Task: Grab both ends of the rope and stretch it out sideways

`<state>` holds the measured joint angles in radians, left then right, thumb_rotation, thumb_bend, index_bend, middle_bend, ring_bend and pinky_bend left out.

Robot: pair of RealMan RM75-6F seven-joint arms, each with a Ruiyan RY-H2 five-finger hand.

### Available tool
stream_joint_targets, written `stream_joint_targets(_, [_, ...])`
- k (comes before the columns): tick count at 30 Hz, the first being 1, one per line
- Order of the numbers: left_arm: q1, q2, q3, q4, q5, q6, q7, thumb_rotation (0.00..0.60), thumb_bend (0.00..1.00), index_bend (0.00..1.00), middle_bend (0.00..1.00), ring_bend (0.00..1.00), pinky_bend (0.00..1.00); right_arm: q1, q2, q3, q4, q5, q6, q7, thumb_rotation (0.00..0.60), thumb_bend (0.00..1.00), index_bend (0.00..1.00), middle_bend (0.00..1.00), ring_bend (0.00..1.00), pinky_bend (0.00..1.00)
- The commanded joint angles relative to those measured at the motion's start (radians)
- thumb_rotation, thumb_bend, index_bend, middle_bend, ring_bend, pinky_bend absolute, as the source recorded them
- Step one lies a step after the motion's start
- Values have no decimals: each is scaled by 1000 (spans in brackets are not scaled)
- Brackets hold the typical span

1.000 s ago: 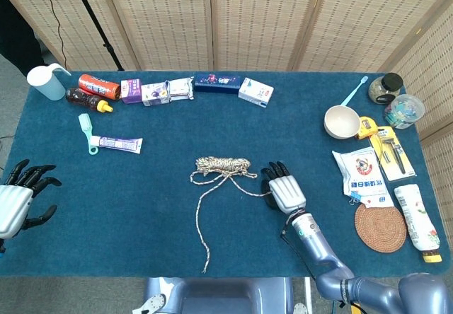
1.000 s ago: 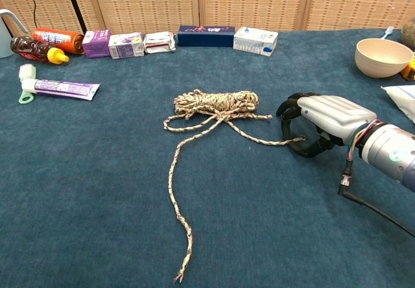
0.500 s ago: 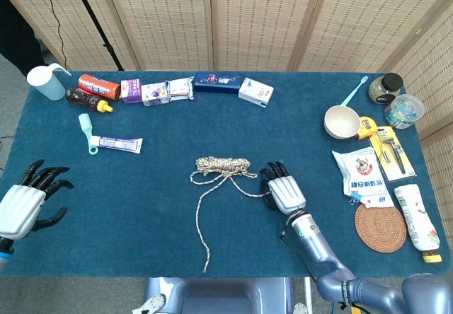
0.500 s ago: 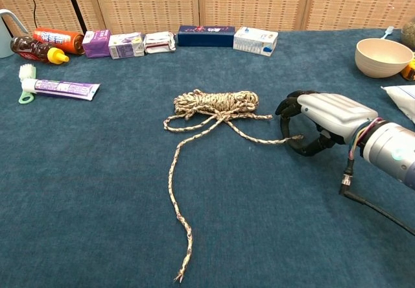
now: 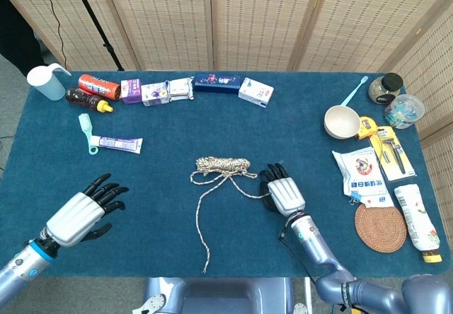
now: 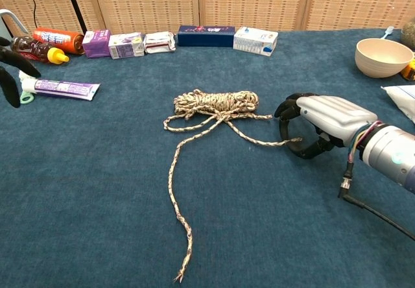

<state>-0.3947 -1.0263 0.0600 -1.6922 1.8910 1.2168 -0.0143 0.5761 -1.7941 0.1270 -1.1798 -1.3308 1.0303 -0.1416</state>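
Rope (image 5: 221, 167) lies mid-table on the blue cloth (image 5: 156, 187): coiled bundle at the top, one short tail running right, one long tail trailing down toward the near edge (image 6: 182, 272). Right hand (image 6: 318, 124) sits at the short tail's end, fingers (image 6: 285, 109) curled down around it; tail tip lies between the fingers and the thumb, but can't tell if it's actually pinched. Left hand (image 5: 83, 211) hovers well left of the rope, fingers spread, holding nothing. Toothpaste tube (image 5: 113, 143) beyond it, row of cartons (image 5: 159, 91) along the far edge, bowl (image 5: 342, 121) far right
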Motion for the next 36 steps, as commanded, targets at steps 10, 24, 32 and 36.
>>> stream_joint_targets(10, [-114, -132, -13, 0, -14, -153, 53, 600, 280, 384, 194, 104, 0, -7, -3, 2, -9, -8, 21, 5, 600, 514, 563, 211, 76, 0])
stream_joint_targets(24, [-218, -320, -30, 20, -64, -277, 125, 600, 280, 419, 134, 53, 0, -18, -13, 4, -5, -4, 33, 8, 600, 514, 565, 213, 83, 0])
stream_joint_targets(32, [-235, -389, -26, 37, -102, -302, 184, 600, 280, 436, 100, 37, 0, -23, -15, 5, 3, -2, 36, 15, 600, 514, 566, 214, 85, 0])
stream_joint_targets(36, [-239, -434, -19, 59, -123, -317, 225, 600, 284, 437, 83, 32, 0, -28, -19, 2, 11, -1, 36, 23, 600, 514, 566, 214, 85, 0])
